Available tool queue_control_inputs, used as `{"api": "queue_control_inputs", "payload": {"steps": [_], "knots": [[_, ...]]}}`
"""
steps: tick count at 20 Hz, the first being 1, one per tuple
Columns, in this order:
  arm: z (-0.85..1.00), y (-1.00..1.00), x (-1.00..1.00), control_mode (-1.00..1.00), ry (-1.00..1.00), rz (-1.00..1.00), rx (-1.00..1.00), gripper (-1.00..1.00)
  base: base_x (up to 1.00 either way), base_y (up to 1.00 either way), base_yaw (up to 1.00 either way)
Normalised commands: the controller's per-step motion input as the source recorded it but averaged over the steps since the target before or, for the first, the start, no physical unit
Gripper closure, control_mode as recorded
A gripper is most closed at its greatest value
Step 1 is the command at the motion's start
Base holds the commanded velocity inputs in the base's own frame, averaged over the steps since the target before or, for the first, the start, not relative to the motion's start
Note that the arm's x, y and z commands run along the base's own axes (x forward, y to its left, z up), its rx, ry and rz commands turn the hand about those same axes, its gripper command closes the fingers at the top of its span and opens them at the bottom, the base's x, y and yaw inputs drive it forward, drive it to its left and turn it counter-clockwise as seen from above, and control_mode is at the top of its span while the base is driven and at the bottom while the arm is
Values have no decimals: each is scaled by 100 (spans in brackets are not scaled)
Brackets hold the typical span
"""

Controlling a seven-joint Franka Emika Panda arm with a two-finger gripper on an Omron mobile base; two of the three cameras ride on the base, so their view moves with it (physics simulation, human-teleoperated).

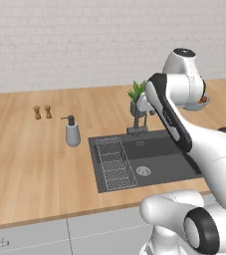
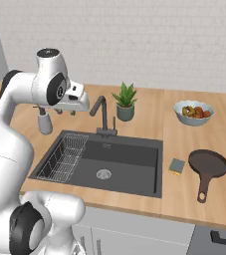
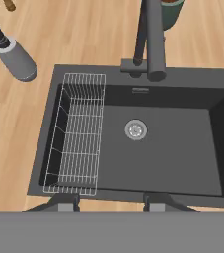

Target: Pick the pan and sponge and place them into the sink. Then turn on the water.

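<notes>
The dark frying pan (image 2: 208,163) lies on the wooden counter right of the sink, its handle pointing toward the counter's front edge. The yellow sponge (image 2: 176,166) rests between the pan and the sink's right rim. The dark grey sink (image 2: 129,154) holds a round drain (image 3: 135,129) and a wire rack (image 3: 79,133) along its left side. No stream comes from the angled faucet (image 3: 150,39). My gripper (image 3: 111,202) hovers open above the basin, left of the faucet, with nothing between its fingers (image 2: 73,112). In the left base view the gripper (image 1: 149,112) sits to the right of the faucet (image 1: 137,124).
A grey soap dispenser (image 3: 15,57) stands left of the sink. A potted plant (image 2: 125,103) sits behind the faucet, and a pale bowl of red-orange food (image 2: 194,112) stands behind the pan. Two small wooden shakers (image 1: 42,112) are far left. A brick wall closes the back.
</notes>
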Motion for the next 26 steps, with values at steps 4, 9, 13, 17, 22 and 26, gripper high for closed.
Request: {"api": "queue_control_inputs", "payload": {"steps": [4, 9, 13, 17, 22, 26], "knots": [[-18, -76, 4, -100, 0, -2, 1, -100, 0, 0, 0], [-32, -100, 7, -100, 0, -10, 0, -100, 0, 0, 0], [-33, -100, 9, -100, 0, -12, 0, -100, 0, 0, 0], [-44, -100, 19, -100, 0, -12, 0, -100, 0, 0, 0], [-48, -100, 68, -100, 5, -12, 0, -100, 0, 0, 0], [-51, -100, 100, -100, 19, -12, 0, -100, 0, 0, 0]]}}
